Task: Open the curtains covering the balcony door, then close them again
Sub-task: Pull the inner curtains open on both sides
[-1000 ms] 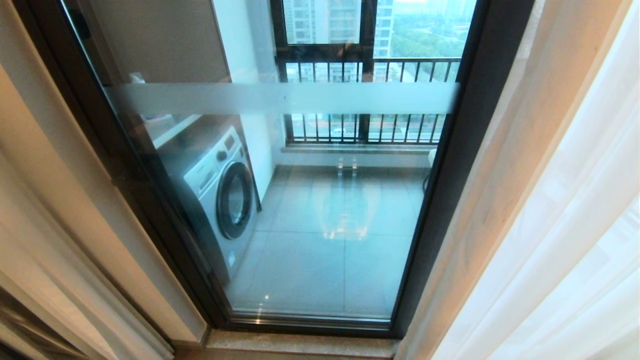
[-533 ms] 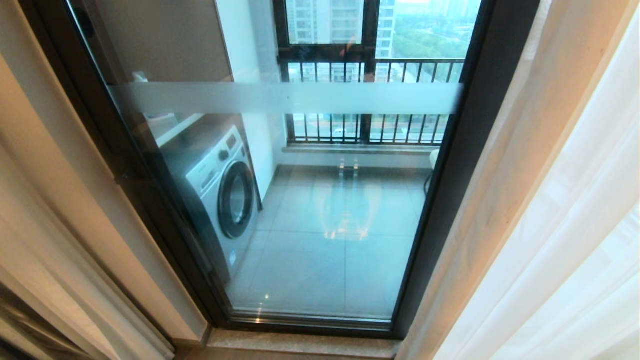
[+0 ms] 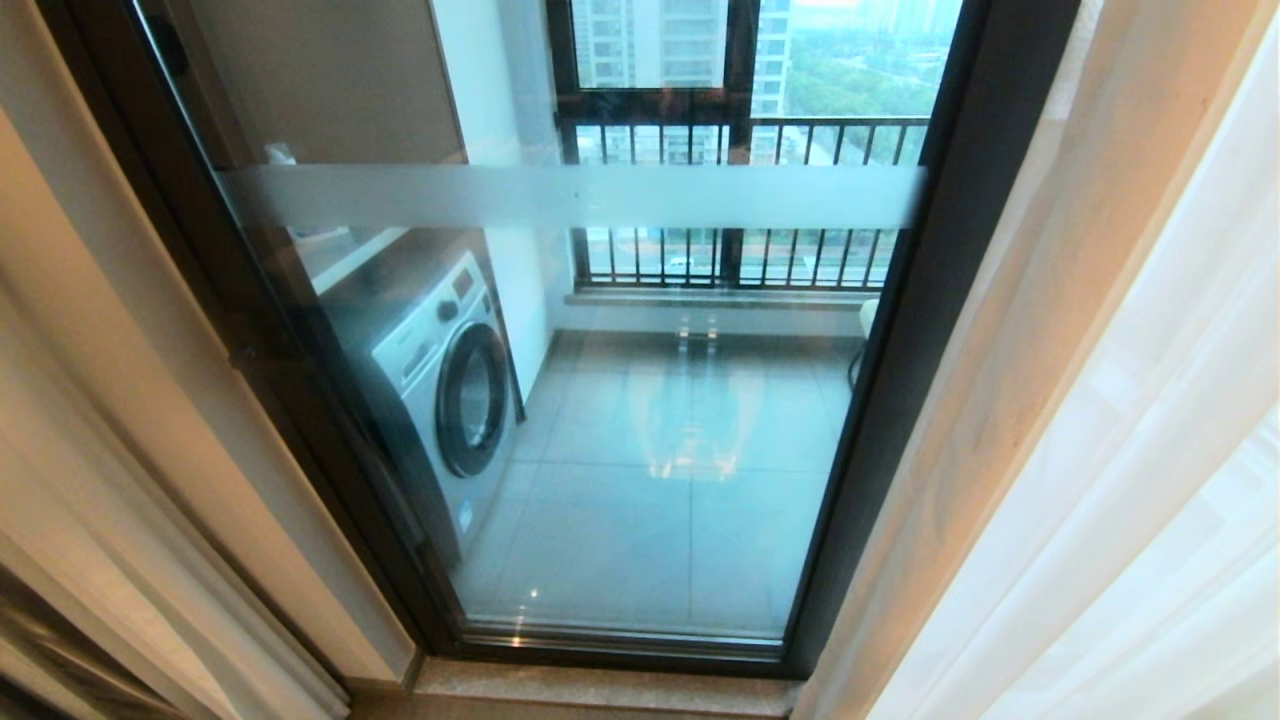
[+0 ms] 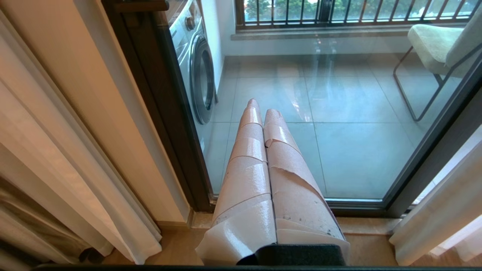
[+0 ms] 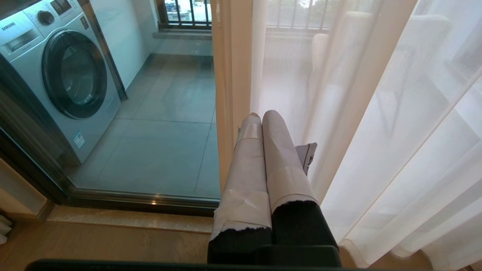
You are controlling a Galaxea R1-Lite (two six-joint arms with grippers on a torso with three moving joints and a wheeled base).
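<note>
Head view: the balcony door (image 3: 600, 400) stands uncovered at centre, its glass in a dark frame; the curtains (image 3: 1130, 480) are drawn aside, one bunch at the right edge, another at the left edge (image 3: 90, 480), their folds running vertically floor to ceiling; neither tool appears here. Left wrist view: the left tool (image 4: 259, 107), taped fingers pressed together and empty, points at the glass, with the left curtain bunch (image 4: 56, 158) lying off to its side, apart. Right wrist view: the right tool (image 5: 260, 114), likewise closed on nothing, sits just beside the beige drape edge (image 5: 226, 94) and the sheer panel (image 5: 395, 131); judged from this, the right arm is nearer its curtain, and closing would mean pulling that edge sideways across the glass.
</note>
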